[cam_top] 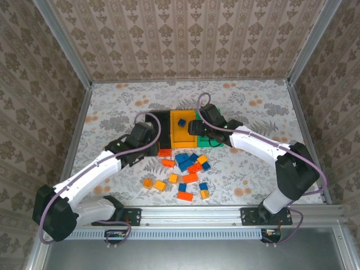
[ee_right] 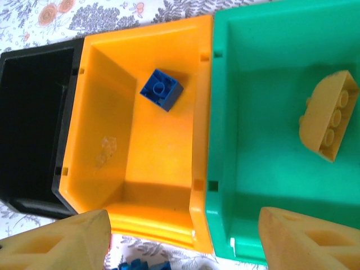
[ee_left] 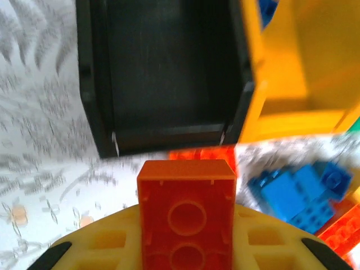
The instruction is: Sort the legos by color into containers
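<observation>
**Ana:** Which way did the held brick point?

**Ben:** The red-orange brick (ee_left: 187, 214) ran lengthwise away from the left wrist camera. Its far short end aimed at the near wall of the black bin (ee_left: 163, 140), and its ringed face was turned toward the lens.

**Ana:** And the tool on it?

**Ben:** The left gripper (ee_left: 187, 247) was clamped on that brick, with a yellow finger (ee_left: 107, 244) against each long side. The brick stuck out ahead of the fingertips.

**Ana:** What edges stood nearby, and what room?

**Ben:** A second red-orange brick (ee_left: 202, 153) lay on the table (ee_left: 39, 112) just outside the black bin's near wall, beyond the held brick's far end. Blue bricks (ee_left: 298, 191) were heaped to the right, in front of the orange-yellow bin (ee_left: 281, 79). Left of the black bin the flowered tabletop lay open.

**Ana:** The other arm?

**Ben:** The right gripper (ee_right: 188, 239) hung with its jaws apart over the near rims, where the orange-yellow bin met the green bin (ee_right: 264, 169). One blue brick (ee_right: 161, 90) sat in the orange-yellow bin, turned diagonal to its walls. A yellow brick (ee_right: 329, 121) lay in the green bin near its right wall. Its long axis ran roughly along that wall, slightly tilted, with three sockets in a row showing.

**Ana:** And the rest?

**Ben:** From above, the loose bricks (cam_top: 188, 169) lay scattered in front of the bins, between the two arms.
</observation>
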